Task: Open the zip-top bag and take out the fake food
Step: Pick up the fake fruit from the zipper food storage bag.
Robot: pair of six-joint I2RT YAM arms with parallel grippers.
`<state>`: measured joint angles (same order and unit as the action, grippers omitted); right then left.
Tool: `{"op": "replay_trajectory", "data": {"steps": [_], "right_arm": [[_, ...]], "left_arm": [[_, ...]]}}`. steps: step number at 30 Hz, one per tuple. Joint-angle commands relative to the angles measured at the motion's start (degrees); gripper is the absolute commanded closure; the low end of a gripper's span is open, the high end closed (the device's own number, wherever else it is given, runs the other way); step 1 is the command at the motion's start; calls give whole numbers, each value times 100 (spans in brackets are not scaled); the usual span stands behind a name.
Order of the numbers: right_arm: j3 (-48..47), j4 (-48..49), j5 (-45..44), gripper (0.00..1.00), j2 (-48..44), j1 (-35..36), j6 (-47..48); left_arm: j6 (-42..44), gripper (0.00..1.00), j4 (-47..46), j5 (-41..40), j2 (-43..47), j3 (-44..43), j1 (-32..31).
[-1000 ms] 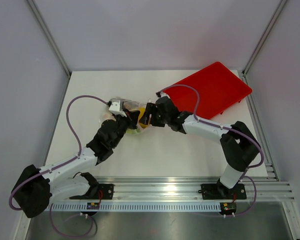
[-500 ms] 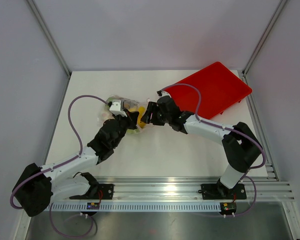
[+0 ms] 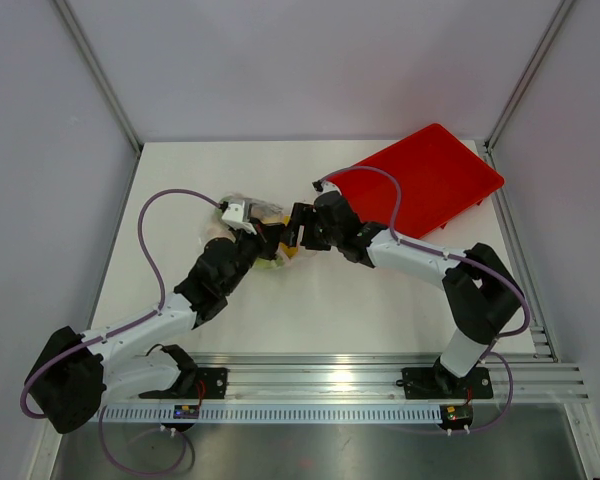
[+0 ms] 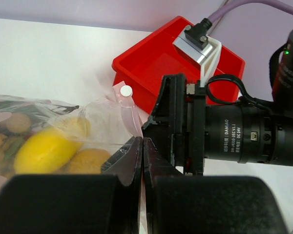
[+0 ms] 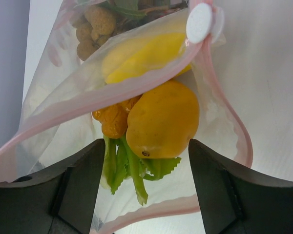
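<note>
1. The right gripper point(image 3: 292, 232) stands with its jaws wide apart and nothing gripped, at the mouth of the zip-top bag point(image 3: 260, 208), which lies on the table point(image 3: 360, 310) just left of the red tray point(image 3: 430, 175). The left gripper point(image 3: 267, 240) is closed down on the edge of the bag's mouth, on the side toward the tray. Over the last second the right gripper has edged a little away from the tray and further onto the bag, while the bag has barely shifted. I judge it is lining up a pick, with opening already done.
2. Left wrist view: its fingers are pressed together, with clear film apparently pinched between them, anchoring the bag. The tray's near corner sits just behind.
3. Right wrist view: the open fingers straddle a yellow piece point(image 5: 163, 119) without touching it. A celery stalk point(image 5: 132, 173) lies alongside, and tan balls point(image 5: 93, 27) sit deeper in. The pink zip strip point(image 5: 112, 95) loops round the food, so the mouth gapes. The film lies close to both fingers and could snag. Bare table toward the tray gives room to withdraw.
</note>
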<state>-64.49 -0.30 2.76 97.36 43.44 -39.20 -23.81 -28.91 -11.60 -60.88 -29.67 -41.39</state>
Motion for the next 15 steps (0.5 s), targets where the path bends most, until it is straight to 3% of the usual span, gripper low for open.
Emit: {"op": "replay_trajectory", "data": {"steps": [1,6,15], "right_arm": [[-152,337,101,22,55,-37,106],[-187,302,93,14,134,-37,158],[-512,-295,128,9,432,33,202]], "left_arm": [[61,100,-590,324,76,-188,17],[17,100,-590,395,155,-171,17],[131,100,-467,325,305,-197,17]]}}
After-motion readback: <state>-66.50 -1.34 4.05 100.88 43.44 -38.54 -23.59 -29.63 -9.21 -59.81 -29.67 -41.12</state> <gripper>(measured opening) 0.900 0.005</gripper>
